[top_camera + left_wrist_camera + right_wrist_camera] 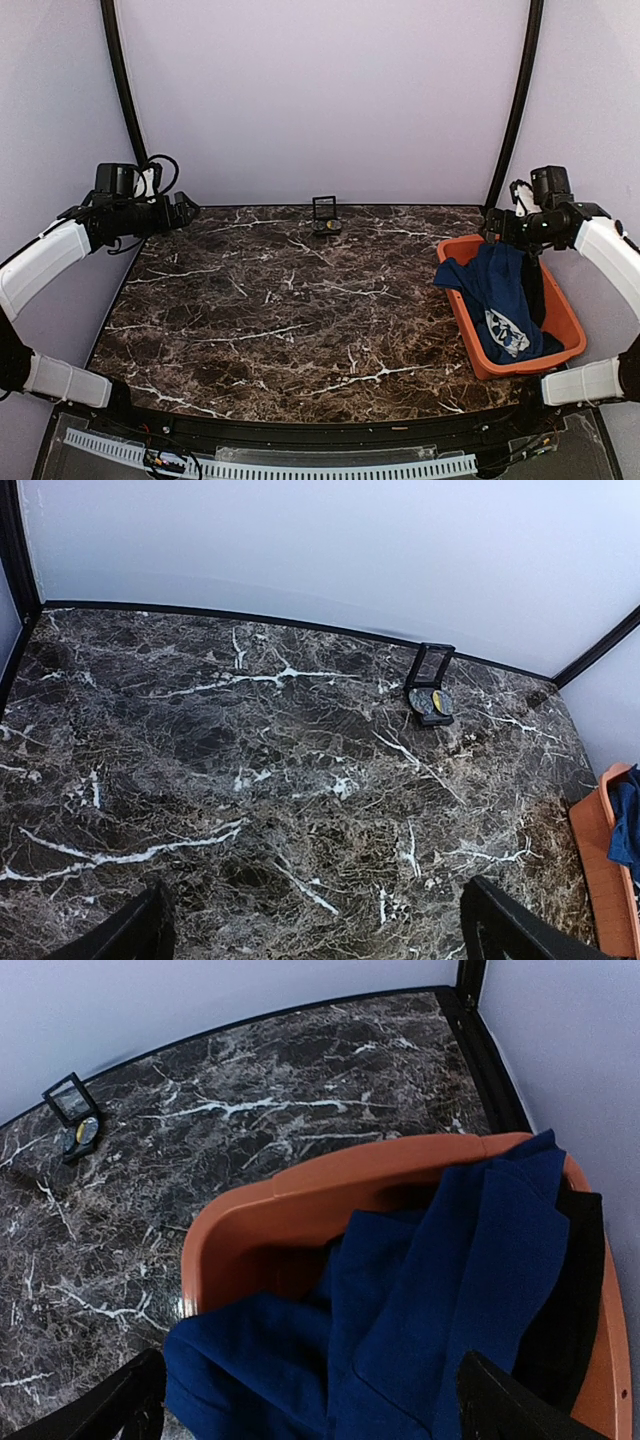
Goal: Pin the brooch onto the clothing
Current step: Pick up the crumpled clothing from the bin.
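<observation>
Zero steps done, by the look of it; this is setup. The brooch [326,226] sits in a small open case [324,207] at the far middle of the table [250,320]. The shirt [497,292] lies bunched in the orange tub [566,310] on the right. Likely next: the shirt comes out and gets laid flat, so the right arm must drop into the tub. The left gripper [190,210] is spread wide and empty, in the air. The right gripper [494,230] is the same, above the shirt, touching nothing.
</observation>
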Controlling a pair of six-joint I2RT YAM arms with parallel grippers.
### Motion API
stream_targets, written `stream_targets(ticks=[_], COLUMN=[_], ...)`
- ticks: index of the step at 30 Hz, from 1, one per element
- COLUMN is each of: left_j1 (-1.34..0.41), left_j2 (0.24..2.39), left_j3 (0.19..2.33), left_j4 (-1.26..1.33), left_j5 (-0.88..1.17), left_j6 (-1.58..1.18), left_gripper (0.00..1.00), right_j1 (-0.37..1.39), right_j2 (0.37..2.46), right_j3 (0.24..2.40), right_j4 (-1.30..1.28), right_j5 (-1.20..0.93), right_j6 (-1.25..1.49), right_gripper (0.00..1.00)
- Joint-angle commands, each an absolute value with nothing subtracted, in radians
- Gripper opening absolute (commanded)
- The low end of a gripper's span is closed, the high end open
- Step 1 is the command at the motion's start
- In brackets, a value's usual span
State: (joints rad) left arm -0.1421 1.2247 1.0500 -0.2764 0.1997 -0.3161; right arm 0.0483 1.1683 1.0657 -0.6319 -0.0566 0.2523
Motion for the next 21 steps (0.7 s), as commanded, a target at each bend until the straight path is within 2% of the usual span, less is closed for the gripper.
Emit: stream_targets(ticks=[1,7,14,21], left_j1=[-0.143,-0.143,-0.143,-0.143], left_j2=[1.224,1.224,1.223,1.228], left_j3=[1.036,1.03,1.029,1.028], left_j4=[-0.264,-0.256,-0.252,-0.248], left_j5=[0.182,0.191,0.202,0.215], left_j6=[-0.33,-0.335,-0.337,-0.342], left_gripper=[0.99,0.99,0.99,0.99], right_j1=[0.055,0.054,0.041,0.009], right_j2=[1.185,1.226,1.202,1.2], right_j3=[1.047,1.008,0.968,0.928], right_j4=[-0.745,-0.815,-0.806,-0.734], right_j5=[0.031,0.09,0.211,0.193], right_j6=[0.292,0.361,0.426,0.437], right_gripper=[0.98,0.93,0.92,0.84])
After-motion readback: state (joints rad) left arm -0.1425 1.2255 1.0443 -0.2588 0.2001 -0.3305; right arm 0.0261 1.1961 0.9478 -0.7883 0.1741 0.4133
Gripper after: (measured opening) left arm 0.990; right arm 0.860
